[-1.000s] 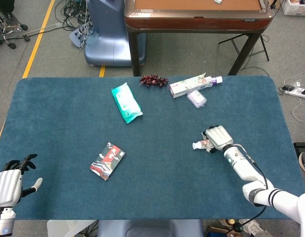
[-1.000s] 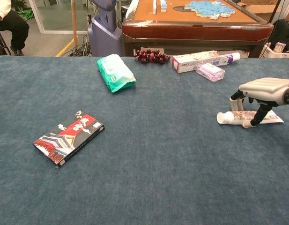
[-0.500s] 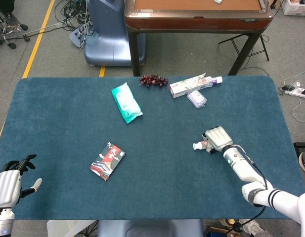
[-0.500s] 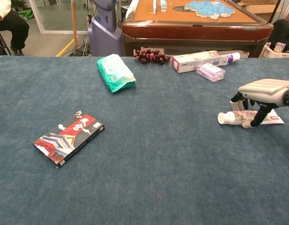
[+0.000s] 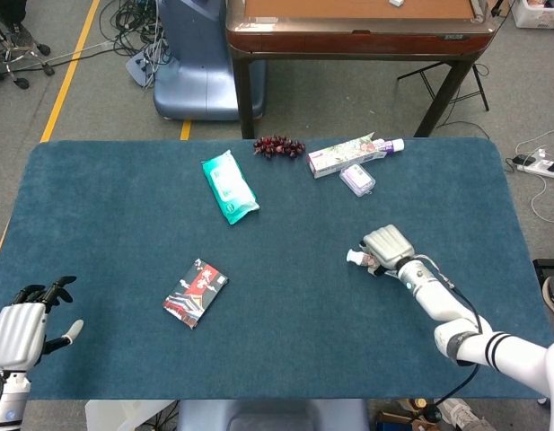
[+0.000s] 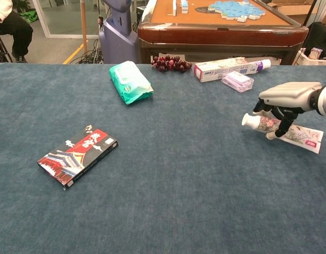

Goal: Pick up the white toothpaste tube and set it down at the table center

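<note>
My right hand (image 5: 389, 246) (image 6: 283, 97) grips the white toothpaste tube (image 6: 283, 129) from above and holds it off the cloth, cap end tipped up to the left. In the head view only the tube's white cap (image 5: 353, 257) shows from under the hand. The tube's flat tail hangs low near the right edge of the chest view. My left hand (image 5: 21, 321) hovers at the table's near left corner, fingers apart and holding nothing; the chest view does not show it.
On the blue table (image 5: 277, 296) lie a red and black box (image 5: 195, 292) (image 6: 77, 154), a green wipes pack (image 5: 229, 186) (image 6: 130, 82), dark grapes (image 5: 278, 145) (image 6: 170, 64), a boxed toothpaste (image 5: 353, 153) (image 6: 230, 67) and a small clear case (image 5: 357, 180) (image 6: 237, 81).
The right hand closed on the tube, lifted it off the cloth and carried it slightly left and away. The left hand barely shifted.
</note>
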### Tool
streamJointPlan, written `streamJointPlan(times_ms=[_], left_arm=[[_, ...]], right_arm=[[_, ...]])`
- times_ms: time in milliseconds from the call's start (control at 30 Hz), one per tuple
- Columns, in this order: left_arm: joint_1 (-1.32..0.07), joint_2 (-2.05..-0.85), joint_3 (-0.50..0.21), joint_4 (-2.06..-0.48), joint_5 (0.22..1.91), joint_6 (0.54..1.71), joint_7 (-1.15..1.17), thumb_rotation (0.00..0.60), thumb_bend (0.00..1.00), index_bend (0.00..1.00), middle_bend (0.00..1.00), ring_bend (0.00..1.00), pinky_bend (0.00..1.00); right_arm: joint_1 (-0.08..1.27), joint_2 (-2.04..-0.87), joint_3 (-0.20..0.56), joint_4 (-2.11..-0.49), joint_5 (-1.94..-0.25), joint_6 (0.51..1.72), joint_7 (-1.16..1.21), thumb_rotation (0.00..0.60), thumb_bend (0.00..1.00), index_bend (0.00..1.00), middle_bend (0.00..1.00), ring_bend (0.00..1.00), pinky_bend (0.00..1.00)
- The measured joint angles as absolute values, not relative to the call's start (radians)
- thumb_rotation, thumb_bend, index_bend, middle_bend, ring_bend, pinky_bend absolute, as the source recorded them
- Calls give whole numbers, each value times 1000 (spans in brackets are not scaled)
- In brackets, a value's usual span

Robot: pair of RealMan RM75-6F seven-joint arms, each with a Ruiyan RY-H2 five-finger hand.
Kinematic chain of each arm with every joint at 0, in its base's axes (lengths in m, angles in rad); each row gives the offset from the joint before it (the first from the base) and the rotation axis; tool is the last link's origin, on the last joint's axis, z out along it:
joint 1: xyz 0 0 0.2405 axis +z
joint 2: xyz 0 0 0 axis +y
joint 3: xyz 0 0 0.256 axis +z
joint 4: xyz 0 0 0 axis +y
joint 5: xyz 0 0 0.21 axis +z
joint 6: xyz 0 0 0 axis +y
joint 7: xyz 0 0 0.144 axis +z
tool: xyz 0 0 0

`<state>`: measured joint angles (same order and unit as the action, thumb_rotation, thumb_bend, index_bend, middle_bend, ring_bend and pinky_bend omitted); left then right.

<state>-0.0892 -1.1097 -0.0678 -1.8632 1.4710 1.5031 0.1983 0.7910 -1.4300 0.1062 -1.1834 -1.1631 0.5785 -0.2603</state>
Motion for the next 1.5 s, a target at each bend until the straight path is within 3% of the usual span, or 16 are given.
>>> streamJointPlan(times_ms=[767, 1500], left_arm=[[-129, -1074, -75, -1899, 1481, 1466, 214, 600, 204, 207, 445, 430, 203], [-201, -1054, -77, -1914, 1501, 1370, 230, 600, 204, 208, 468, 442, 203]], right_arm=[[879, -1330, 102, -1331, -1115, 483, -183, 600, 918, 871, 747, 680, 617], [922, -1219, 74, -1539, -1239, 481, -150, 600, 978, 933, 793, 738, 640]])
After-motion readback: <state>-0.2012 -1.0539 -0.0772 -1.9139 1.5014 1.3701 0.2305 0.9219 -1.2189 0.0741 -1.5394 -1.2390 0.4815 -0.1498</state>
